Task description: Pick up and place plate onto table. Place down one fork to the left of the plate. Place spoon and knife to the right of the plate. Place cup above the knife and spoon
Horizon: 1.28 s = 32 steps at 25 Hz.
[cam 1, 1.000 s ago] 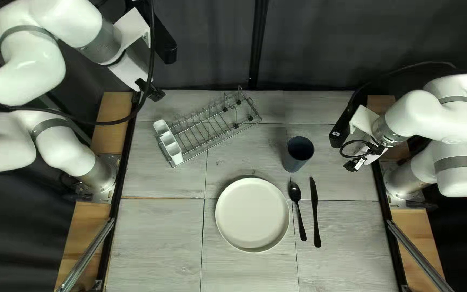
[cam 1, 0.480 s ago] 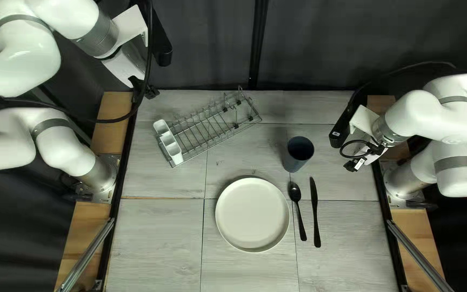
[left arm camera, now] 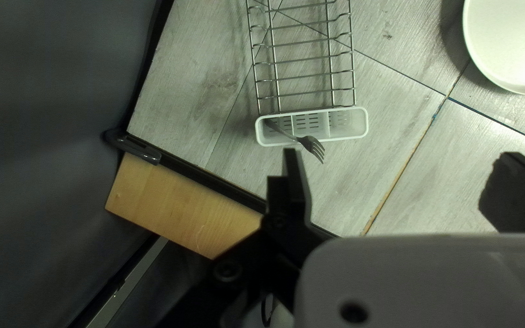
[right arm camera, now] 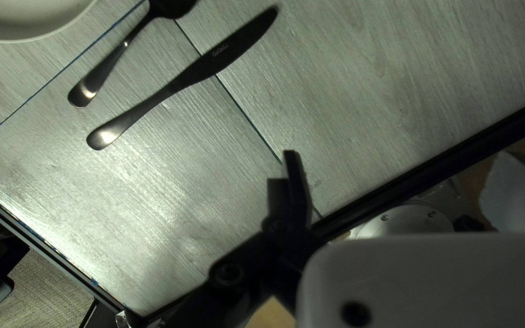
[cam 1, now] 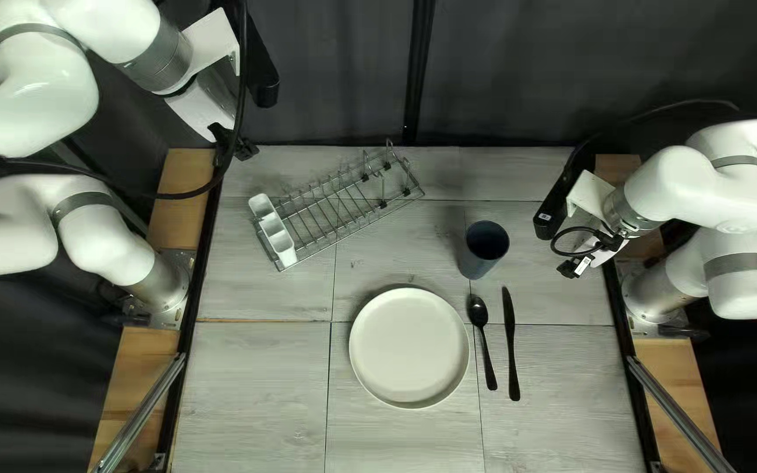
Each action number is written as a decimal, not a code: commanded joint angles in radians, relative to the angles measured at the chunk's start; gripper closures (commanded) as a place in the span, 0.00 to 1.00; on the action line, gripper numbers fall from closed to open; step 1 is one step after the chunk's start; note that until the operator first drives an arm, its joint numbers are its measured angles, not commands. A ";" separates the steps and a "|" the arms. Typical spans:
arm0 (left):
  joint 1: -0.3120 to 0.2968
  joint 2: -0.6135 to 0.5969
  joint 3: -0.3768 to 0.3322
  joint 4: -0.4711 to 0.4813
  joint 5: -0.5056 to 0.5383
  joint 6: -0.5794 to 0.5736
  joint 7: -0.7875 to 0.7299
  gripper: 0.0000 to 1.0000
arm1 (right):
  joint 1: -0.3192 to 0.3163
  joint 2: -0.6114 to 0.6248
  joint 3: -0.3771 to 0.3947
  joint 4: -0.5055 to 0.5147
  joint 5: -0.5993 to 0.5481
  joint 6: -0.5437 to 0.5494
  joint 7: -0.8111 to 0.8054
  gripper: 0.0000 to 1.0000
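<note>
A lab: dark curtain (cam 1: 516,66) behind the robot's table (cam 1: 260,381).

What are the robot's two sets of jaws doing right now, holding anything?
Left gripper: jaws open, holding nothing.
Right gripper: jaws open, holding nothing.

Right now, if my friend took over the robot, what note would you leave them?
Left gripper: open, empty, raised, with the fork just ahead of it.
Right gripper: open, empty, by the table's right edge.
Plate sits on the table; spoon and knife lie to its right, cup above them. The fork leans in the white holder at the rack's end.
Done: plate, spoon, knife, cup.
Left: put the fork left of the plate.
</note>
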 commanded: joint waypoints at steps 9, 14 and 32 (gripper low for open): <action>-0.022 0.019 -0.086 -0.062 -0.040 -0.033 -0.060 0.00 | 0.000 0.000 0.000 0.000 0.000 0.000 0.000 0.00; -0.022 0.043 -0.102 -0.123 -0.044 -0.090 -0.060 0.00 | 0.000 0.000 0.000 0.000 0.000 0.000 0.000 0.00; -0.016 -0.035 -0.146 -0.442 -0.056 -0.276 -0.131 0.00 | 0.000 0.000 0.000 0.000 0.000 0.000 0.000 0.00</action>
